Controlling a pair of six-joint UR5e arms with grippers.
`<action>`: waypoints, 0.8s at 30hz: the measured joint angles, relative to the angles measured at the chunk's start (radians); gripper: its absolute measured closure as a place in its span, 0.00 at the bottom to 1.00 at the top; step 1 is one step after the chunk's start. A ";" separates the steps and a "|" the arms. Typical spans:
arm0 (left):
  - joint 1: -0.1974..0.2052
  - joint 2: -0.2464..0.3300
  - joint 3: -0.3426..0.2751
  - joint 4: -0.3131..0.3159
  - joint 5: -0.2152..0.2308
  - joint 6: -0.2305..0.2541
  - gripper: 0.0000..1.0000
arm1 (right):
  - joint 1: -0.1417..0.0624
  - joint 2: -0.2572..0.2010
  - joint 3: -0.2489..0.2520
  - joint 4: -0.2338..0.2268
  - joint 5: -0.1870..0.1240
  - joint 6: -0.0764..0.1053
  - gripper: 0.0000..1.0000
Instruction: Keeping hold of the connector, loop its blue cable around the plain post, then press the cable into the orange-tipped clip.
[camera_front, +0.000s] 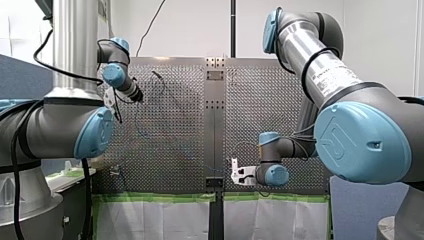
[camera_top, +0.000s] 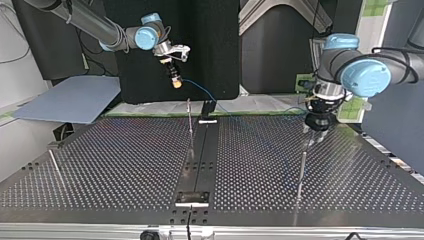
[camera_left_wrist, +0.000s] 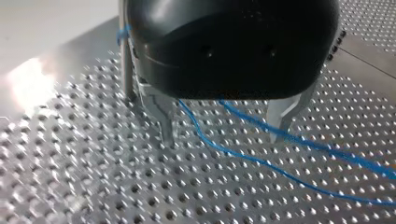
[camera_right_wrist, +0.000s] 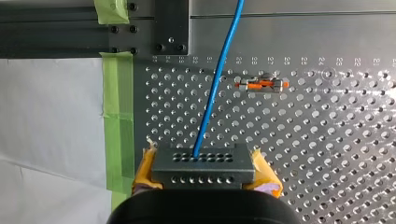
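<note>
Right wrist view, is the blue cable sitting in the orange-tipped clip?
No, the blue cable runs from the connector past the orange-tipped clip, with bare table showing between them.

Bright glare washes the perforated table (camera_left_wrist: 42, 93) in the left wrist view (nearest holes blurred).

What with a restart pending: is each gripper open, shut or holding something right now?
Left gripper: open over the blue cable, gripping nothing.
Right gripper: shut on the connector.

table (camera_left_wrist: 140, 196): shiny perforated metal | cable (camera_right_wrist: 213, 93): smooth blue sheath | connector (camera_right_wrist: 203, 169): matt grey
</note>
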 joint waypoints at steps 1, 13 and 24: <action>0.000 0.009 -0.003 -0.002 0.001 0.000 0.02 | 0.000 0.000 0.000 0.000 0.000 0.000 0.89; -0.007 0.074 -0.039 -0.017 0.059 0.003 0.02 | 0.002 0.000 0.000 -0.001 0.000 0.002 0.89; -0.005 0.182 0.003 -0.111 -0.024 0.083 0.02 | 0.002 0.000 0.001 -0.003 0.000 0.003 0.89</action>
